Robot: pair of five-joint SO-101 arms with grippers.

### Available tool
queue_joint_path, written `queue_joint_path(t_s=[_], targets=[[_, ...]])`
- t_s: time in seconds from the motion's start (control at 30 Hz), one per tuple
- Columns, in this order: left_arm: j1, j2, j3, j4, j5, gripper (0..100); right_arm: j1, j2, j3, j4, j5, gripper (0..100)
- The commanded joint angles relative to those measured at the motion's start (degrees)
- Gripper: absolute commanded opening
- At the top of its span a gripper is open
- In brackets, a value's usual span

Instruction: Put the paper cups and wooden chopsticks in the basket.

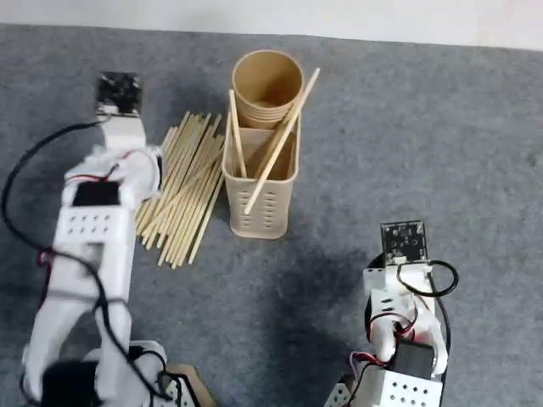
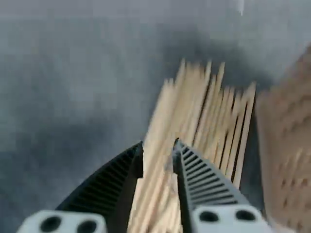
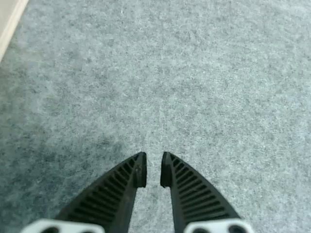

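**Cups and three chopsticks in the basket, a pile left on the desk**

One stack of nested paper cups (image 1: 267, 85) is seen standing upright in the far end of the basket (image 1: 259, 203). Several rims are visible, but the exact number cannot be told. Three wooden chopsticks (image 1: 280, 140) are leant in the same basket, the longest slanting out over its rim. One loose pile of chopsticks (image 1: 182, 191), well over a dozen, is spread flat on the desk just beside the basket, on the left arm's side.

The left gripper (image 2: 159, 144) is held low over that pile. Its jaws are part open and empty above the sticks, which show through the narrow gap between them. The right gripper (image 3: 152, 167) is held above bare desk near the front edge, well apart from the basket. Its jaws are released, a narrow gap apart, with nothing between them.

One basket is counted, set toward the middle of the far edge. It is beige, rectangular and slightly tapered, with perforated walls. The cups are plain brown paper and the sticks pale, thin and straight. The desk (image 1: 441, 153) is covered in grey, felt-like fabric, and a pale strip runs along the far edge.
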Motion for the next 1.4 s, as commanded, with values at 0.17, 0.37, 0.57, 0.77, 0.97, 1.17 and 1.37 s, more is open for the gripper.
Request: queue_joint_path(t_s=[0.17, 0.37, 0.57, 0.77, 0.97, 1.17, 1.37], targets=[[0.48, 20.26, -16.48, 17.41, -13.45, 14, -0.40, -0.57, 7.43, -0.84, 0.53, 6.7], [1.89, 34.42, -32.40, 25.93, -18.02, 14, -0.40, -0.57, 7.43, -0.84, 0.53, 6.7], [5.23, 44.97, -44.97, 32.88, -20.92, 14, -0.40, -0.57, 7.43, -0.84, 0.53, 6.7], [6.90, 51.56, -48.48, 34.11, -20.92, 18, -0.40, -0.57, 7.43, -0.84, 0.53, 6.7], [5.14, 54.64, -48.57, 31.56, -20.92, 15, -0.40, -0.57, 7.43, -0.84, 0.53, 6.7], [4.26, 54.64, -48.40, 30.42, -21.01, 5, -0.40, -0.57, 7.43, -0.84, 0.53, 6.7], [4.44, 54.64, -48.57, 30.42, -22.07, 0, -0.40, -0.57, 7.43, -0.84, 0.53, 6.7]])
